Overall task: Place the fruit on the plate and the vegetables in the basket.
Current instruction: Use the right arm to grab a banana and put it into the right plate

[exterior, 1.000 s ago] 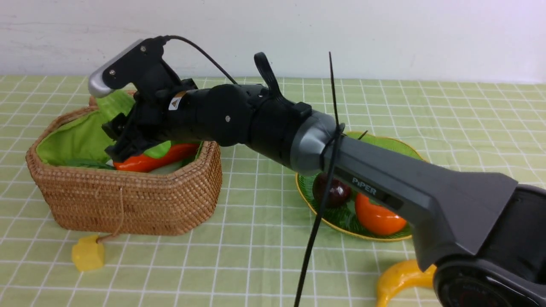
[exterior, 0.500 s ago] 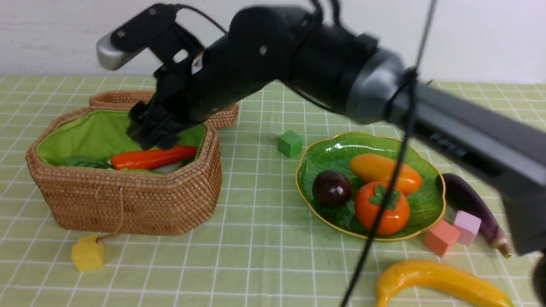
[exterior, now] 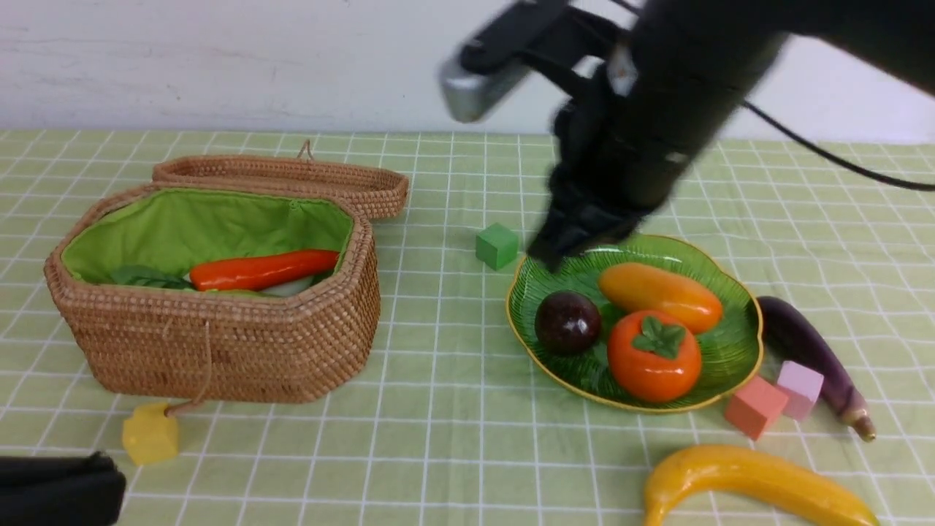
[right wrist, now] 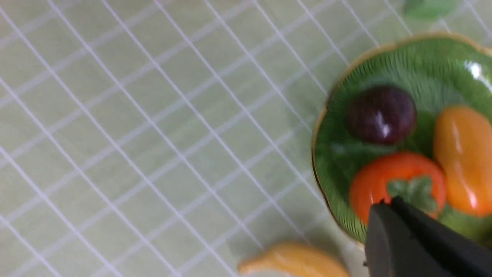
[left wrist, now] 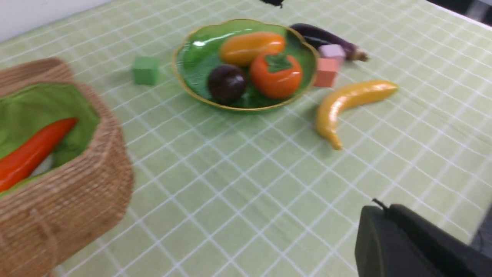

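Table [exterior: 438, 438] with a green checked cloth. Basket [exterior: 219, 351] at left, its lid [exterior: 292, 179] lying behind it and a yellow cube [exterior: 150, 435] at its front corner. Plate [exterior: 723, 351] at right, green cube [exterior: 497, 245] near its far-left rim. Eggplant [exterior: 803, 343] just right of the plate. Pink cube [exterior: 800, 380] and salmon cube [exterior: 756, 407] sit side by side against the eggplant. Banana [exterior: 752, 482] in front of the plate.

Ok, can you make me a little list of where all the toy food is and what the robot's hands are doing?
on the plate: mango, purple ball, orange fruit with leafy cap
in the basket: red pepper; green leaves and a white bit, mostly hidden
on the tablecloth: banana, eggplant
cubes: green cube, pink cube, lilac cube, yellow cube
right gripper: shut, empty, over the plate's far edge
left gripper: shut, empty
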Tool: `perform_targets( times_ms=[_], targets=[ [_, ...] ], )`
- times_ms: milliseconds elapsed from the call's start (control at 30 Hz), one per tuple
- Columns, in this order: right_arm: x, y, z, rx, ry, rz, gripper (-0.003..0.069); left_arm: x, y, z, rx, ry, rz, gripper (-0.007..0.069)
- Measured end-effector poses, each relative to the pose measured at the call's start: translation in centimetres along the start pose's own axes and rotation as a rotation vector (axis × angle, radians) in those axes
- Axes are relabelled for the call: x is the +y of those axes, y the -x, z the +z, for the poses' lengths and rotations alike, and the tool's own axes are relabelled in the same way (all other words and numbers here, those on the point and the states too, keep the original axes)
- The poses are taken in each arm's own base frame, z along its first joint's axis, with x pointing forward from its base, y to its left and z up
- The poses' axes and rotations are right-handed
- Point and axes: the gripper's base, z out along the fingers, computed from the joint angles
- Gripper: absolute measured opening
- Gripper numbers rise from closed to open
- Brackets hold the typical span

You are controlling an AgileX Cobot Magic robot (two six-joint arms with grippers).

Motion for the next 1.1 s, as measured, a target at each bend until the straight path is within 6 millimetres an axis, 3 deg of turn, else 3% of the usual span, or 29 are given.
perform_targets(
  times_ms=[33,67,100,133,167,200,233,267,367,433,467,500,567,633,933,1100],
  targets=[
    [-0.6,-2.1,0.1,0.045,-0.005,0.012,-0.0008,-0.1,0.0,0.0,-0.001,-0.013,0.004,-0.0013],
    [-0.7,-2.5,0.2,0.054,-0.006,0.014,-0.0006,-0.1,0.0,0.0,-0.001,-0.015,0.005,-0.0013],
    [-1.3,-5.4,0.8,0.123,-0.003,0.028,0.0006,-0.2,0.0,0.0,0.0,-0.025,0.008,-0.0013],
    [-1.7,-6.4,0.8,0.137,-0.005,0.033,0.0014,-0.2,0.0,0.0,0.0,-0.026,0.008,-0.0013],
    [-2.1,-9.4,2.1,0.222,0.014,0.045,0.0043,-0.2,0.0,0.0,-0.001,-0.027,0.011,-0.0013],
    [-2.6,-11.1,2.9,0.247,0.017,0.052,0.0079,-0.3,0.0,0.0,-0.001,-0.028,0.012,-0.0013],
    [-2.7,-11.6,3.2,0.248,0.016,0.055,0.0094,-0.3,0.0,0.0,0.0,-0.028,0.012,-0.0013],
    [-3.4,-13.6,4.5,0.257,0.009,0.069,0.0164,-0.3,0.0,0.0,0.0,-0.029,0.012,-0.0013],
    [-4.8,-16.0,6.5,0.246,-0.021,0.105,0.0327,-0.3,0.0,0.0,0.0,-0.029,0.014,-0.0013],
    [-5.8,-16.7,7.5,0.232,-0.037,0.13,0.0423,-0.3,0.0,0.0,0.0,-0.029,0.015,-0.0013],
    [-5.9,-16.7,7.5,0.227,-0.041,0.131,0.0433,-0.3,0.0,0.0,0.0,-0.029,0.015,-0.0013],
    [-6.9,-16.9,8.4,0.211,-0.052,0.15,0.0501,-0.3,0.0,0.0,0.0,-0.029,0.014,-0.0013],
    [-7.4,-16.9,9.1,0.2,-0.055,0.159,0.0535,-0.3,0.0,0.0,0.001,-0.029,0.014,-0.0013],
    [-8.4,-17.1,10.9,0.194,-0.041,0.179,0.0583,-0.3,0.0,0.0,0.004,-0.03,0.014,-0.0013],
    [-8.7,-17.7,16.2,0.246,0.066,0.154,0.0574,-0.3,-0.3,0.0,0.029,-0.037,0.01,-0.0013],
    [-8.8,-17.8,17.1,0.255,0.084,0.146,0.0534,-0.4,-0.3,0.0,0.036,-0.042,0.007,-0.0013]
  ],
)
